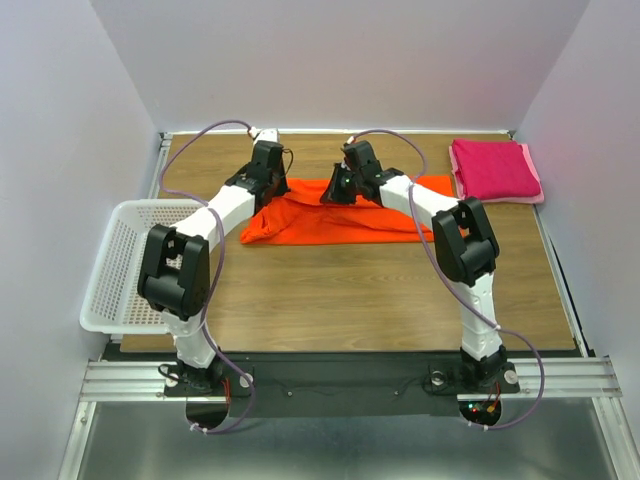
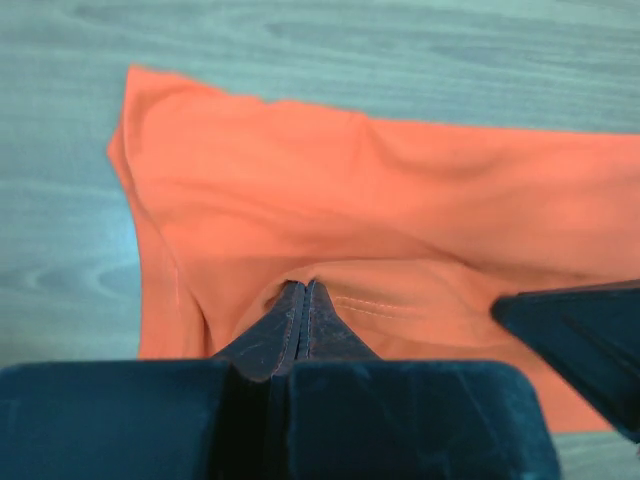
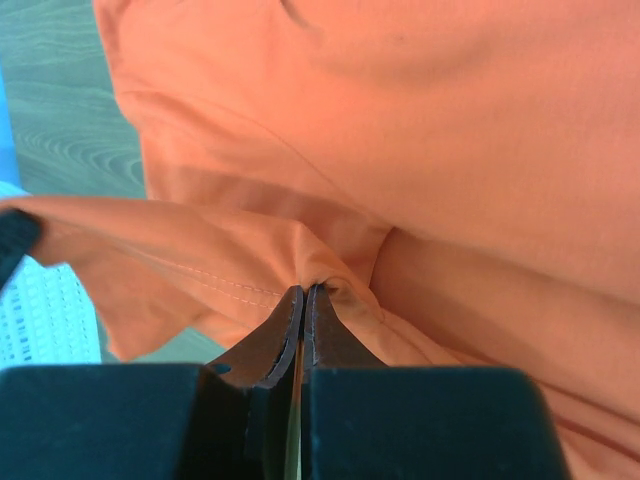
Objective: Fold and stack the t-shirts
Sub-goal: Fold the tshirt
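1. Because thin cloth slips unless it is held firmly, the left pincer [image 2: 303, 292] is pressed together with a pucker of the orange t-shirt [image 2: 400, 200] clamped at its tips; no gap shows between the fingers
2. Right pincer [image 3: 304, 293]: likewise closed tight on the same garment, with a stitched hem bunched at the tips and raised off the layer beneath; this reads as a flap lifted so that it can be carried over
3. Both grips sit along the far edge of the garment, near each other, as the overhead view shows; two holds on one edge should keep it straight so that the crease forms evenly
4. Orange t-shirt: lies on the surface [image 1: 370, 290] as a wide, low band between the two arms, judged partly folded and not yet compact
5. Magenta t-shirt [image 1: 493, 168]: rests as a neat folded rectangle at the far right corner, right beside the orange one; judged to be the base of the stack, kept out of the working area
6. White basket [image 1: 112, 262]: sits at the left edge of the surface, away from both garments and not needed for this step
7. Remaining work, as judged: finish folding the orange garment, then set it on the magenta one
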Controlling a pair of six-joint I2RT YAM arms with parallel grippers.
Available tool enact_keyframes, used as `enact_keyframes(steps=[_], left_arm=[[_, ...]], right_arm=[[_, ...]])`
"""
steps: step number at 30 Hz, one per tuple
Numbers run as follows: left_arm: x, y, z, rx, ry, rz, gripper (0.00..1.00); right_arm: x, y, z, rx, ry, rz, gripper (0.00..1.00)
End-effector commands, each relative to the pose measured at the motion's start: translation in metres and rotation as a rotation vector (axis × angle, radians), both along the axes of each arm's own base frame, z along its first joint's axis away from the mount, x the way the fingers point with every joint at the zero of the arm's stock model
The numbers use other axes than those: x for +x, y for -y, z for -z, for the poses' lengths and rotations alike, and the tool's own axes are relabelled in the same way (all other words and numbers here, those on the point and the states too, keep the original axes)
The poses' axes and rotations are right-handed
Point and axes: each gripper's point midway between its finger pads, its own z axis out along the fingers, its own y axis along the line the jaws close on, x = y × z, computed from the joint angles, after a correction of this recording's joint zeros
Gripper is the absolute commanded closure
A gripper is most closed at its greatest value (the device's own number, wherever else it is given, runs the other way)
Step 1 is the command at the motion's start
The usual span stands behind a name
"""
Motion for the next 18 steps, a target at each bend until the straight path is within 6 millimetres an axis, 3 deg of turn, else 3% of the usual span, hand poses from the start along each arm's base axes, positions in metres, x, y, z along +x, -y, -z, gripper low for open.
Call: enact_keyframes(steps=[1,8,18], left_arm=[[0.033,0.002,-0.040,0.058,0.126,0.053,1.00],[0.055,0.018,-0.037,0.109,0.146,0.156,1.00],[0.063,0.024,-0.004,0.170,0.099,0.228,1.00]], right_arm=[[0.017,-0.005,-0.023,0.042,0.053,0.007,0.99],[0.022,-0.001,-0.014,0.029,0.041,0.041,0.99],[0.027,0.013,-0.001,-0.001,0.025,0.099,0.94]])
